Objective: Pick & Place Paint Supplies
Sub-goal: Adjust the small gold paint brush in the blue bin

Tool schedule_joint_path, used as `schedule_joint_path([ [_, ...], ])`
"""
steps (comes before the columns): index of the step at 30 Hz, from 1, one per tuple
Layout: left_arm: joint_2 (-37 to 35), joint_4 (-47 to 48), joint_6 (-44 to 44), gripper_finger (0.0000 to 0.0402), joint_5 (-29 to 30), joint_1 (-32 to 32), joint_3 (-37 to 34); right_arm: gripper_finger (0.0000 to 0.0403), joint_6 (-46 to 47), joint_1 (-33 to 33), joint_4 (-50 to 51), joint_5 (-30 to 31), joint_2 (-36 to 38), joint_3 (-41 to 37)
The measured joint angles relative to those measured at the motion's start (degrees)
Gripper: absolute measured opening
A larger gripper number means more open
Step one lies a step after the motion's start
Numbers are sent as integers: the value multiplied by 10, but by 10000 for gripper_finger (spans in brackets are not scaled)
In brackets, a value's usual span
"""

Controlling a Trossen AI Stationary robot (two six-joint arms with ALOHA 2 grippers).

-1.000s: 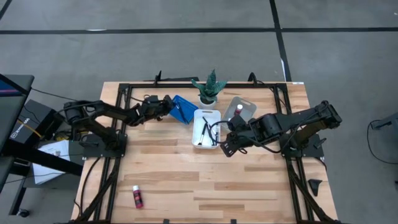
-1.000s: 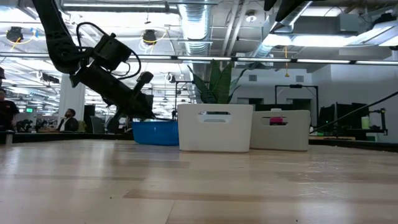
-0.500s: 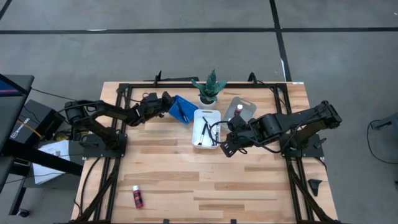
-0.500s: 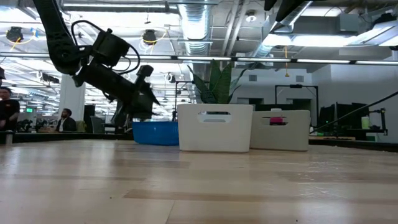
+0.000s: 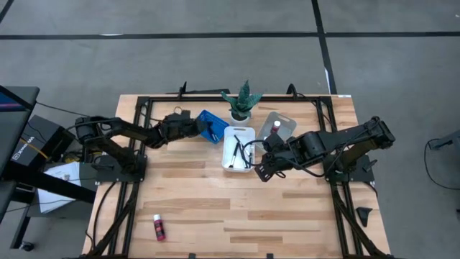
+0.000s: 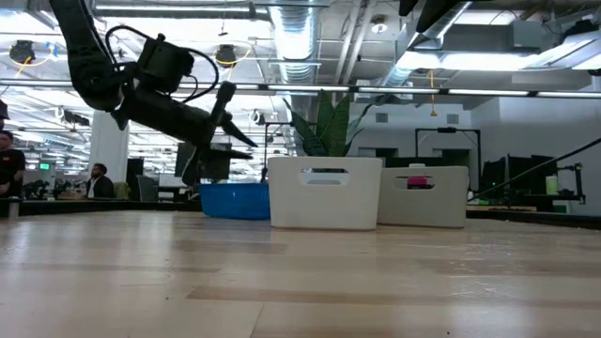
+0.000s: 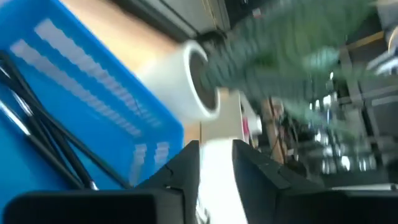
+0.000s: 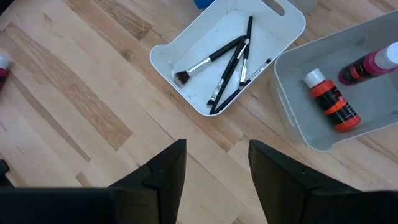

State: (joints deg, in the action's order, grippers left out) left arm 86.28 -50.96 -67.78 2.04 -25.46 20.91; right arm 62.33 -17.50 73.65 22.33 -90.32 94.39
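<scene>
My left gripper [image 5: 206,127] hangs open over the blue tray [image 6: 233,200], which holds several dark paintbrushes [image 7: 43,146]; nothing is between its fingers [image 7: 185,167]. My right gripper [image 8: 216,168] stands open above the table, just to the right of the white tray [image 8: 168,62]. That tray holds several paintbrushes [image 8: 227,65]. Two red and pink bottles [image 8: 329,99] lie in the grey tray [image 8: 292,124]. A third bottle [image 5: 159,227] lies on the table near the front left.
A small green potted plant [image 5: 242,101] stands just behind the trays. A black frame [image 5: 144,108] runs around the table's edges. Bare wood lies between the trays and the near edge.
My left gripper has risen out of the blue tray and tipped up from pointing down toward level, rolling as it went and shifting a little toward the table's right edge. Its fingers have opened.
</scene>
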Motion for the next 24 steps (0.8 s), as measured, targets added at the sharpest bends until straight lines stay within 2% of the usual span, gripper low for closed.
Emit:
schedule_joint_path([
  [4,0,7,14,55,13,41,0,170,-7,0,-4,0,0,0],
  [9,0,15,16,6,92,98,1,170,-10,-2,-10,0,0,0],
  [12,0,80,16,3,129,124,20,170,-10,-2,-10,0,0,0],
  [15,0,154,27,1,138,137,54,170,-15,-2,-10,0,0,0],
  [19,0,219,43,1,148,136,97,170,-19,-2,-10,-1,0,0],
  [24,0,343,48,0,151,126,144,170,-24,-2,-10,-2,0,0],
])
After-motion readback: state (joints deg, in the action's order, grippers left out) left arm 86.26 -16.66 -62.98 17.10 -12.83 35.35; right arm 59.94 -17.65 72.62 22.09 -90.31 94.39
